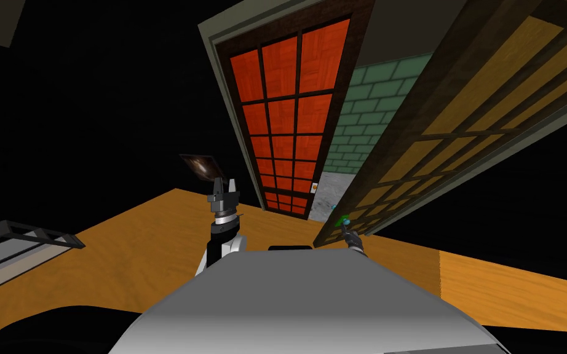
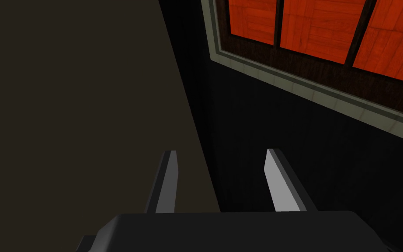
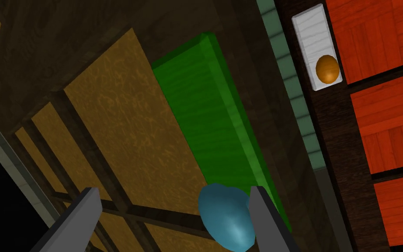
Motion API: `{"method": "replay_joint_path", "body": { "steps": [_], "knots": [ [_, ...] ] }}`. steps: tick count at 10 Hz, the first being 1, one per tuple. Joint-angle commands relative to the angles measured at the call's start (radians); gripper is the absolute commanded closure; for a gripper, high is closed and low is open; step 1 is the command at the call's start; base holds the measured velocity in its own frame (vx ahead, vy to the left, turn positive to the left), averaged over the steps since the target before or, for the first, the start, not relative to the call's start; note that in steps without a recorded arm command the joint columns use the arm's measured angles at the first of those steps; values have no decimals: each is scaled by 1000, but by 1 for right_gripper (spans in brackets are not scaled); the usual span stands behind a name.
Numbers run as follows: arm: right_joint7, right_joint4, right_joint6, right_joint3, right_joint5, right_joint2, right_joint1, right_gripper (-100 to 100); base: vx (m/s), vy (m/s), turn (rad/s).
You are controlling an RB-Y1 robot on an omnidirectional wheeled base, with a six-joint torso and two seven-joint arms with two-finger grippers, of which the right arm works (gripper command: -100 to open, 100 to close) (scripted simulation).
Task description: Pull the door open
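On the right, the yellow-panelled door (image 1: 491, 86) is found standing well ajar, its blue knob (image 3: 224, 216) lying unpinched between the spread fingers of the right tool (image 3: 172, 191), the left tool (image 2: 220, 152) likewise spread beside the red door (image 1: 282, 117), so little pulling is judged left.

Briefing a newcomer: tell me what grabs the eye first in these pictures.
The bright red-paned door straight ahead stands out most, with a yellow-paned door standing ajar to its right. On that door, a green plate carries a teal knob, which sits between the right gripper's open fingers, close against one.
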State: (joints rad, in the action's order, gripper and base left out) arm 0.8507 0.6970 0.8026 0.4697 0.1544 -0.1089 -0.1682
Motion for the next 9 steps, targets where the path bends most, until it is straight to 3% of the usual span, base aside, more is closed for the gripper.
{"method": "replay_joint_path", "body": {
  "steps": [1, 9],
  "knots": [
    [-37, -12, -11, 14, -22, -22, -4, 100, -47, -18, 33],
    [-175, -19, -8, -8, -68, -36, -10, 100, -35, -6, 22]
  ]
}}
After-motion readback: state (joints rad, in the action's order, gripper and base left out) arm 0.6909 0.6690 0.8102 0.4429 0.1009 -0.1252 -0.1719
